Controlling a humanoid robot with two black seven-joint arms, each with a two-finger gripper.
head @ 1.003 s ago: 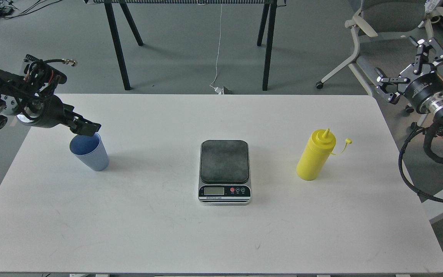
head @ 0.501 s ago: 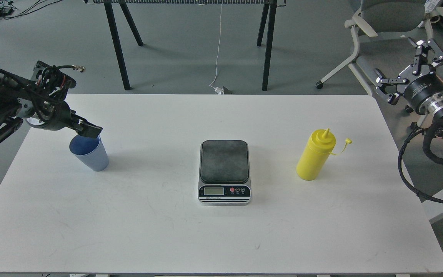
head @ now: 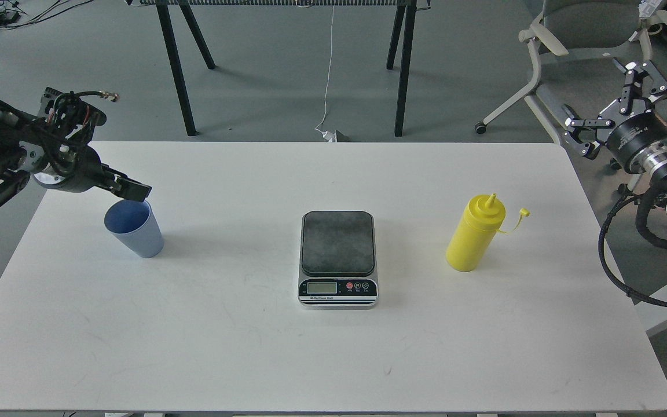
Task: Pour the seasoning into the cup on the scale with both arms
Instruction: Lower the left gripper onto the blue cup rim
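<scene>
One blue cup point(head: 134, 228), one grey-topped scale point(head: 338, 259), one yellow bottle point(head: 475, 233). My left gripper point(head: 134, 190), fingers indistinguishable, sits above the cup; my right gripper point(head: 611, 95) is spread wide.

White table point(head: 252, 359), faintly scuffed. Standing on it, well apart: blue cup point(head: 135, 227) at left, scale point(head: 338, 259) in the middle, yellow bottle point(head: 476, 233) upright at right, cap dangling.
</scene>
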